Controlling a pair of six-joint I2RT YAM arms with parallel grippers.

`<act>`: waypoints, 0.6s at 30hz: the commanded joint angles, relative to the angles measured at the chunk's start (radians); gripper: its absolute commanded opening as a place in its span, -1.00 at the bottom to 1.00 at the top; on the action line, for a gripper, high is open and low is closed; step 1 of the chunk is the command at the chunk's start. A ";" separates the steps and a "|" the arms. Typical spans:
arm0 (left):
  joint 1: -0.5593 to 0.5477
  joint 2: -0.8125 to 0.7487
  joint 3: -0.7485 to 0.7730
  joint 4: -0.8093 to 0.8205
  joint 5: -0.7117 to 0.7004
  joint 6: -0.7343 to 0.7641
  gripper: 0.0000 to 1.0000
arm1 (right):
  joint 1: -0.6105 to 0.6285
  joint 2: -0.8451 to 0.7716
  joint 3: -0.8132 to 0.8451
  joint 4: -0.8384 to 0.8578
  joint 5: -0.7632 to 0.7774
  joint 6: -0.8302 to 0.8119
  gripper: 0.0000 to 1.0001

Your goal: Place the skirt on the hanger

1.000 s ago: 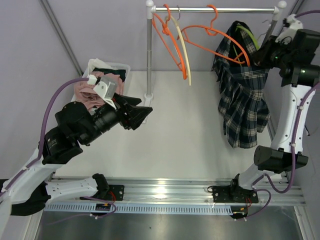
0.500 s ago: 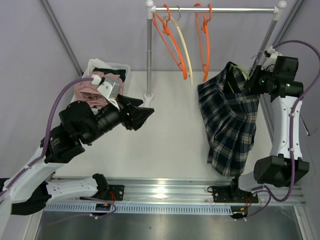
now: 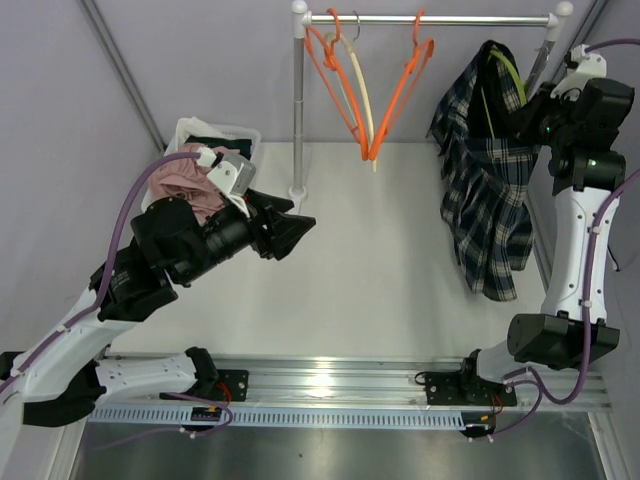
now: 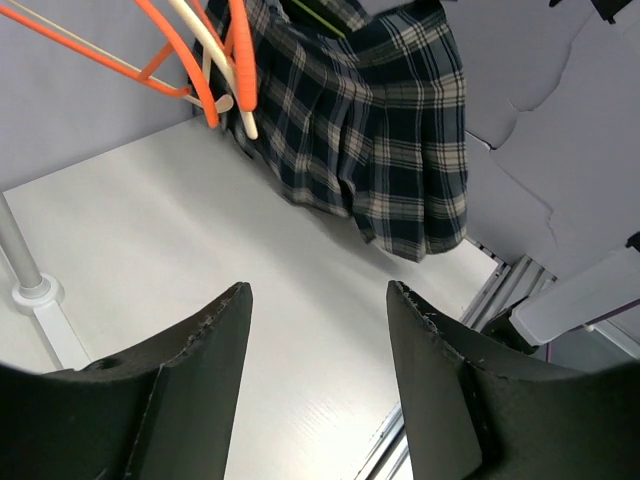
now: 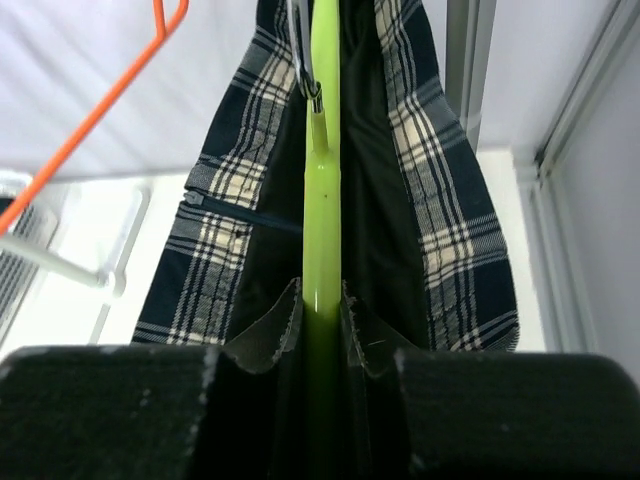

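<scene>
Orange hangers [image 3: 365, 146] on rail [image 3: 440, 19]; clothes basket [image 3: 241, 133] left rear

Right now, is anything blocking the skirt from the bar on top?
Nothing visible does. The skirt hangs on the green hanger pinched in the right gripper, just under the right end of the bar. The orange hangers hang further left, apart from it.

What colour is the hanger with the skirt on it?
The hanger is lime green; the right wrist view shows it best.
</scene>
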 commanded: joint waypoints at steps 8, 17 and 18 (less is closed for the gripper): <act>0.007 0.005 0.014 0.016 0.012 -0.012 0.22 | 0.110 0.160 0.393 0.206 0.166 -0.032 -1.00; 0.007 0.006 0.016 0.006 -0.001 -0.006 0.22 | 0.110 0.285 0.475 0.242 0.232 -0.003 -1.00; 0.007 0.006 0.014 0.006 -0.003 -0.006 0.22 | 0.110 0.294 0.473 0.244 0.238 0.000 -1.00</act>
